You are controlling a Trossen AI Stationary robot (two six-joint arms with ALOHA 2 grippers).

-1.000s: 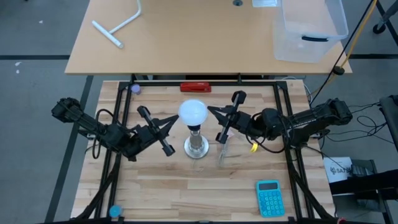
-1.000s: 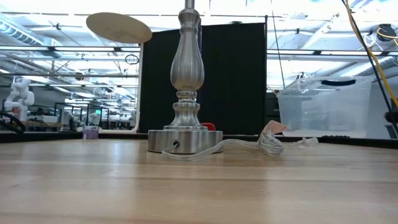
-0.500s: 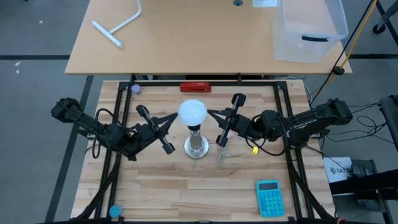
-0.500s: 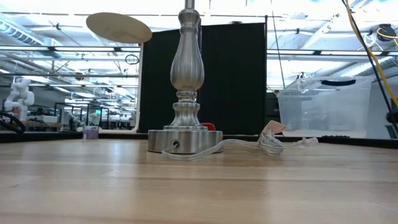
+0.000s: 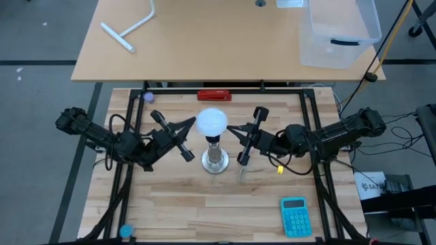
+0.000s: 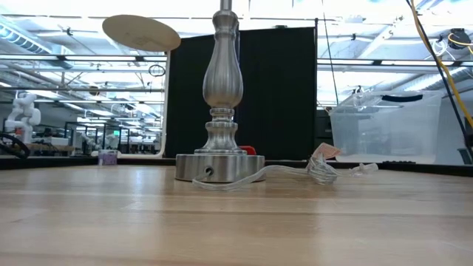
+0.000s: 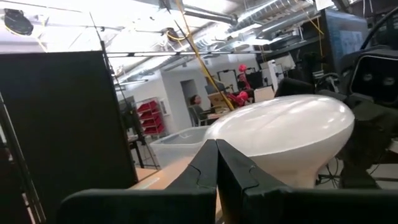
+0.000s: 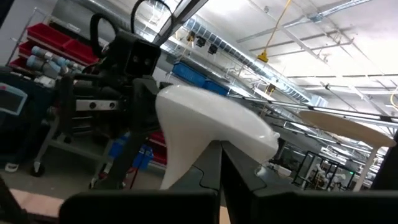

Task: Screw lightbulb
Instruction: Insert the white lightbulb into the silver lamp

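The white lightbulb (image 5: 212, 122) stands head up on the silver lamp stand (image 5: 214, 160) at the middle of the table. The low view shows only the stand's foot and shaft (image 6: 222, 89). My left gripper (image 5: 193, 123) is shut, its tip at the bulb's left side. My right gripper (image 5: 230, 128) is shut too, its tip at the bulb's right side. Each wrist view shows the bulb's domed head (image 7: 286, 137) (image 8: 205, 124) just beyond that arm's closed fingers. My left gripper puts the tip of its shut fingers (image 7: 211, 163) against the left flank of the bulb's head (image 7: 239, 134). It comes almost level, slanting up a little, from the table's left. The bulb stays upright on the stand. Whether the tip truly bears on the glass, I cannot tell. My right gripper sets its shut fingertips (image 8: 216, 163) against the right flank of the bulb's head, low where it tapers (image 8: 186, 152). It comes from the table's right, slanting slightly upward. The bulb sits upright on the stand between the two tips.
A clear cord (image 6: 295, 171) runs from the stand's foot toward the right. A teal calculator (image 5: 295, 216) lies near the front right, and a red item (image 5: 214, 96) lies at the far edge. On the table behind are a clear bin (image 5: 337, 30) and a white T-piece (image 5: 129, 30).
My left gripper's tip has crept toward the far edge along the bulb's left side. My right gripper has turned a little and drifted toward the near edge along the bulb's right side. Both have stayed shut, and the bulb remains on the stand.
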